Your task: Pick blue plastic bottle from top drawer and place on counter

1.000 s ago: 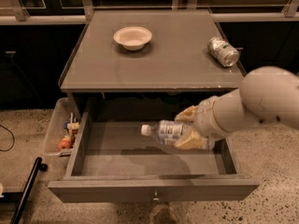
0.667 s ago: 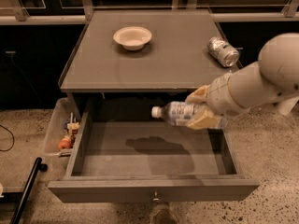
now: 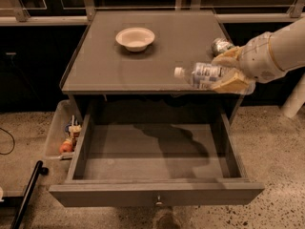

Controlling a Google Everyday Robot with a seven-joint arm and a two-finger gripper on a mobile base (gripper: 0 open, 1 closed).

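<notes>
My gripper (image 3: 229,69) is shut on the blue plastic bottle (image 3: 200,74), a clear bottle with a white cap and a pale blue-white label. It holds the bottle on its side, cap pointing left, over the front right part of the counter (image 3: 109,66). The arm comes in from the right edge of the view. The top drawer (image 3: 157,192) is pulled fully out below the counter, and nothing lies inside it.
A cream bowl (image 3: 135,37) sits at the back middle of the counter. A silver can (image 3: 220,46) lies at the back right, partly behind my gripper. A pale side tray (image 3: 66,132) of small colourful items hangs left of the drawer. A black pole (image 3: 26,194) leans at the lower left.
My gripper has lifted the bottle out of the drawer, up and to the right, to the level of the counter's front edge.
</notes>
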